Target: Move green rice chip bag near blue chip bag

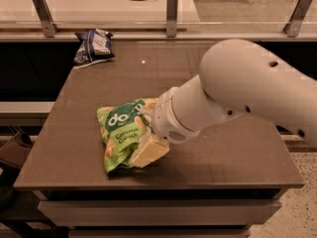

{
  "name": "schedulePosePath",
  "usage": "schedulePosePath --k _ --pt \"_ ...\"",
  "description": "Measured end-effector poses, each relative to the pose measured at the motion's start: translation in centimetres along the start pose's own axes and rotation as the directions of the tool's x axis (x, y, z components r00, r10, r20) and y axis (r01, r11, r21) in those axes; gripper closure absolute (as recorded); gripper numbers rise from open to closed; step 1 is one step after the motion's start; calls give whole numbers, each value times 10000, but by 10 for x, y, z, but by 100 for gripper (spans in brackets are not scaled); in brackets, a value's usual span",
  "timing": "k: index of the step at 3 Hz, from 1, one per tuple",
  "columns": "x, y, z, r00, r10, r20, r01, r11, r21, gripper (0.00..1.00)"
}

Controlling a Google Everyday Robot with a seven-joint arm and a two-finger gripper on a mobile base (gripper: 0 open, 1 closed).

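Note:
The green rice chip bag [118, 134] lies flat on the brown table [233, 152], near its front left. The blue chip bag [93, 45] lies at the table's far left corner, well apart from the green bag. My gripper [147, 149] hangs from the large white arm [237, 95] that reaches in from the right. It is down at the green bag's right edge, overlapping its lower right part. The arm's wrist hides the upper right part of the green bag.
A glass railing with metal posts [172, 11] runs along the table's far edge. A dark shelf edge [20, 105] sits left of the table. The table's front edge [158, 185] is close below the green bag.

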State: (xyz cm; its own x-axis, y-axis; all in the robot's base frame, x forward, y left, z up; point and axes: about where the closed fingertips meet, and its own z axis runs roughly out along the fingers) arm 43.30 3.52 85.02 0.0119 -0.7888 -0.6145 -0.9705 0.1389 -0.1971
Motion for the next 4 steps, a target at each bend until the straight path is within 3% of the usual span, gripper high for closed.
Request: schedulePosePath --k 2,3,4 --pt "-3 1 -2 10000 -73 -20 73 10000 51 88" --pt "-4 2 -3 9999 -107 -30 107 9999 72 100" --pt "-4 2 -3 9999 -108 -30 108 9999 73 100"
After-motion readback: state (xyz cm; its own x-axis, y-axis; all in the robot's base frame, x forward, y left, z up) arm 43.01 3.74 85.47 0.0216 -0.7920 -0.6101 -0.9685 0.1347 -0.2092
